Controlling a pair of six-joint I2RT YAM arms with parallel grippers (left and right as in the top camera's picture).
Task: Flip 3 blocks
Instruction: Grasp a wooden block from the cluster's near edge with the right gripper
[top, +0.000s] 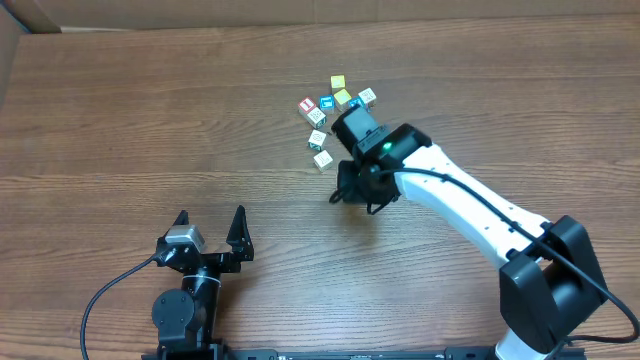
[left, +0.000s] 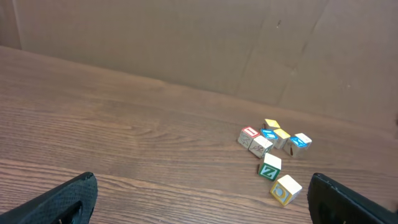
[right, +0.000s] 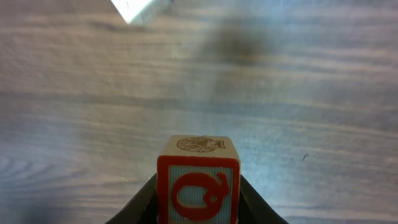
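Note:
My right gripper (right: 198, 202) is shut on a cream block (right: 198, 180) with a red-framed Q face toward the camera, held above the bare wood. In the overhead view the right gripper (top: 350, 190) hovers just below the cluster of blocks (top: 335, 105), and its own block is hidden there. Two pale blocks lie apart from the cluster: one with a green Z side (left: 270, 168) (top: 317, 139) and one with a yellow C side (left: 285, 189) (top: 323, 159). My left gripper (top: 210, 228) rests open near the table's front edge, far from the blocks.
The cluster holds yellow-topped cubes (top: 341, 91), a blue-faced cube (top: 326, 103) and a red-marked cube (top: 308, 105). A pale cube's corner (right: 140, 7) shows at the top of the right wrist view. A cardboard wall (left: 186, 43) stands behind the table.

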